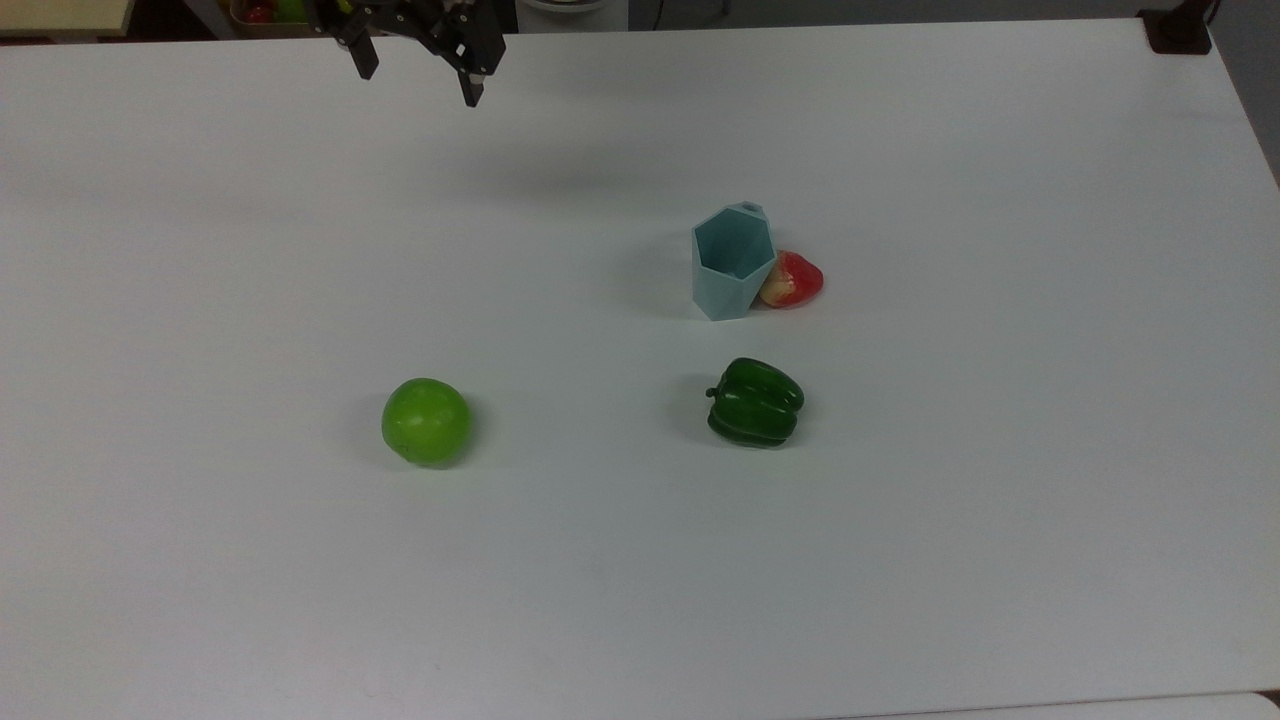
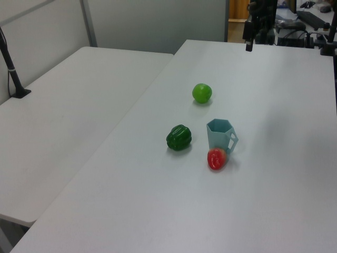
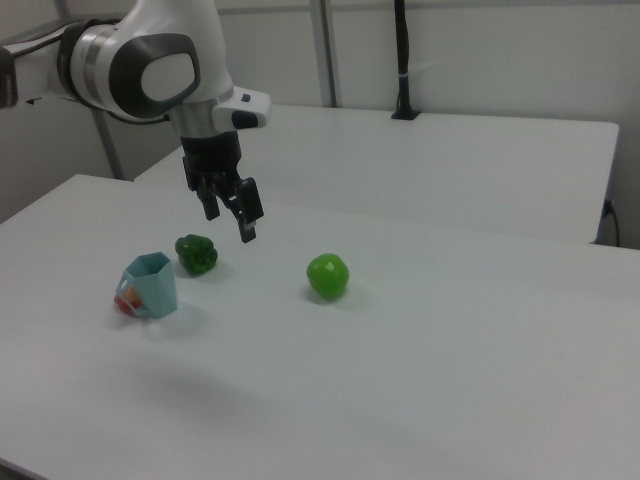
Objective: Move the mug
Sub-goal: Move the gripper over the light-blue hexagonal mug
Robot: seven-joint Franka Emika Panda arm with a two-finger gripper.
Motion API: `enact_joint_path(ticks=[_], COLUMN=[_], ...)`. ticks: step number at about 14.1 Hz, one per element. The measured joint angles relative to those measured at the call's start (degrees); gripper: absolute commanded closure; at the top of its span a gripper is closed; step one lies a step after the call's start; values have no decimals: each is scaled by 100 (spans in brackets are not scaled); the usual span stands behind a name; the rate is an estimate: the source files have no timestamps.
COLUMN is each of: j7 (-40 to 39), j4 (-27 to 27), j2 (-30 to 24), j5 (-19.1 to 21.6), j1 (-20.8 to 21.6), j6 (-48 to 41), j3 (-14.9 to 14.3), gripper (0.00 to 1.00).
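Note:
The mug (image 1: pixel 730 268) is a pale blue-teal faceted cup standing upright, right of the table's middle in the top view, and it is empty. It also appears in the left view (image 2: pixel 218 136) and the right view (image 3: pixel 152 286). A red fruit (image 1: pixel 795 280) rests against its side. My gripper (image 1: pixel 418 80) hangs open and holds nothing, above the far edge of the table and well to the top view's left of the mug. In the right view the gripper (image 3: pixel 230 222) is in the air, higher than the mug and to the right view's right of it.
A green bell pepper (image 1: pixel 755 402) lies just in front of the mug. A green apple (image 1: pixel 426 421) sits further to the top view's left. A second white table (image 2: pixel 68 105) adjoins this one, with a black post (image 2: pixel 13 68) clamped on it.

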Motion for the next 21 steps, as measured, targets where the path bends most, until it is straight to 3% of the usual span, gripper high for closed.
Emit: enact_joint_path(ticks=[9,21], j7=[-25,89], j4=[0,-6], j2=[167,975], j5=[1,27], j1=[40,1416], j6=[-1,484], j3=[88,137], gripper=[0,0])
